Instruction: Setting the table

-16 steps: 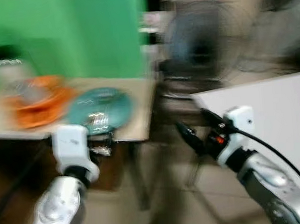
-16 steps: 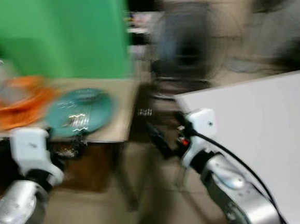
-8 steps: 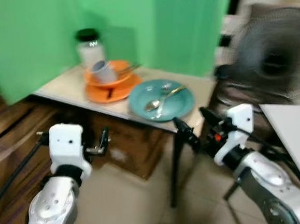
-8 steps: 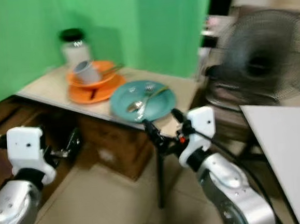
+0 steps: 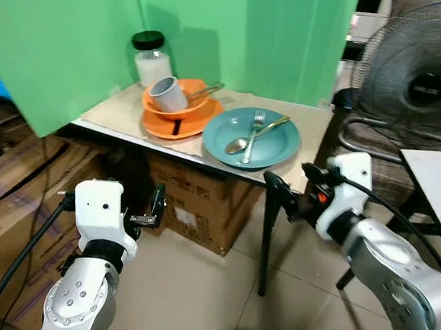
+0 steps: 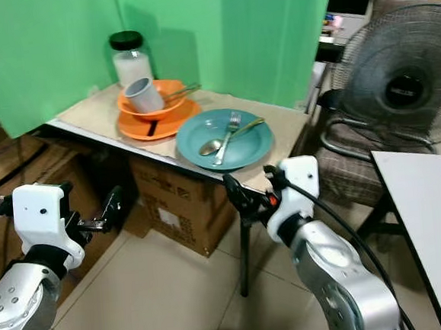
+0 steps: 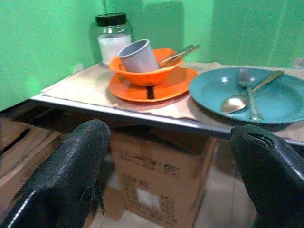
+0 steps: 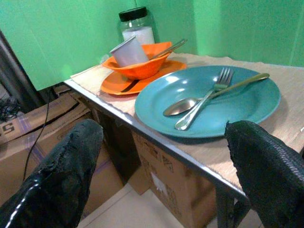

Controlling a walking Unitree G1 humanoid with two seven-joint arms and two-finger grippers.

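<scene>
Green backdrop and table point(image 5: 313, 127) are now brought sharply into view as the camera swings round, so the teal plate point(image 5: 274, 142) with fork point(image 5: 254, 129) and spoon point(image 5: 238, 144) is placed just ahead of the right gripper point(image 5: 293, 194) and left gripper point(image 5: 154, 208), both held open and empty, ready for pickup.

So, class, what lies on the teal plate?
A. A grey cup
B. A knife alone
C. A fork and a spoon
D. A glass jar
C: a fork and a spoon lie crossed on the teal plate; the grey cup sits in the orange bowl.
</scene>
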